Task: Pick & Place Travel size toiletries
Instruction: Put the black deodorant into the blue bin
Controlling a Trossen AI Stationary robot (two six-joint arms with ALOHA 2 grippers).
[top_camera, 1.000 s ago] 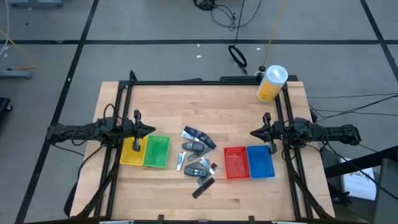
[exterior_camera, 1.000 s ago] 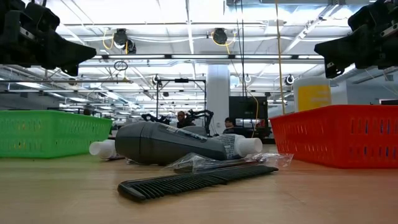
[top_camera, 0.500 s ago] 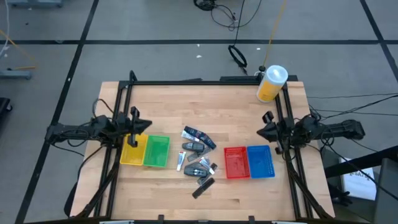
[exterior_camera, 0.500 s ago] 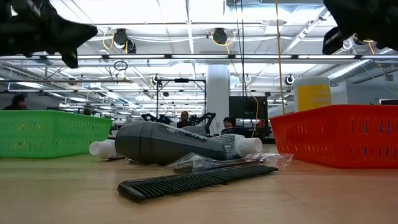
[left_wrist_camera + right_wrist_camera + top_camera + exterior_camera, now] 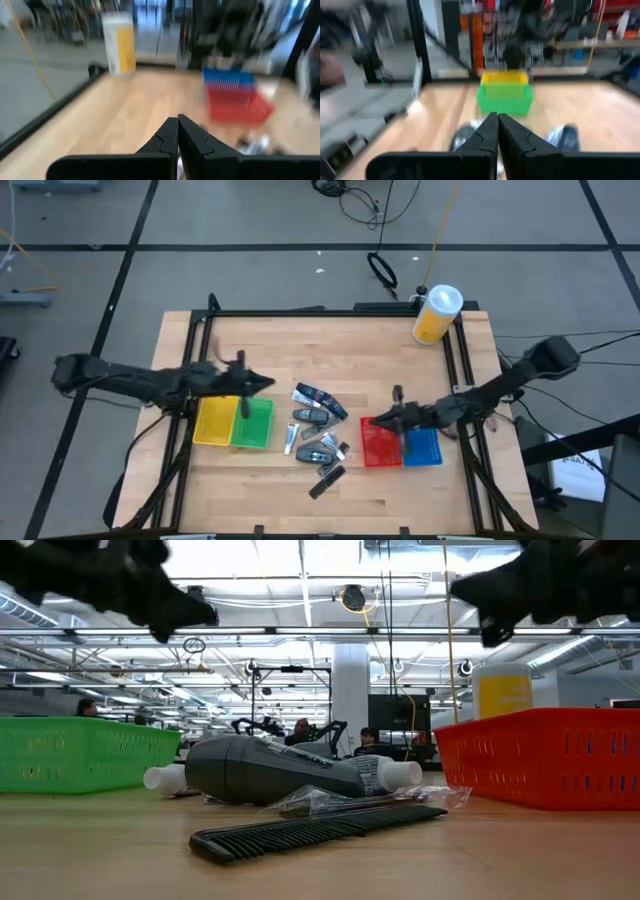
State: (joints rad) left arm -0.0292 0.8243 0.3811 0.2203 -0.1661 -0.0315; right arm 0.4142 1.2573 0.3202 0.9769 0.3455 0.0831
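Left wrist view first: the fingers (image 5: 177,134) of the left gripper (image 5: 258,381) are seen pressed together with nothing between them, and the same is seen in the right wrist view for the right gripper (image 5: 390,415), fingers (image 5: 498,131) closed and empty. From above, the left gripper is held over the far edge of the green bin (image 5: 252,423) beside the yellow bin (image 5: 212,423), and the right gripper over the red bin (image 5: 377,439), with the blue bin (image 5: 419,438) just to the right of it. The travel size toiletries (image 5: 319,435) are piled on the surface (image 5: 330,345) between the two bin pairs, none touched yet. Biggest risk, probably: both arms are aimed at the same small heap from opposite sides, so a clash could be caused if both go in together. With fingers shut, a descent would just shove items around, and the crinkly packets look slippery. Bin rims could also be clipped on a low approach. As for orientation, the grey tube (image 5: 270,770) is laid on its side in the low view, long axis roughly left-right across that picture, dark grey cap toward the green bin side; the black comb (image 5: 315,831) lies in front of it, closest to the camera. The yellow canister (image 5: 437,314) is parked well apart at the far corner.
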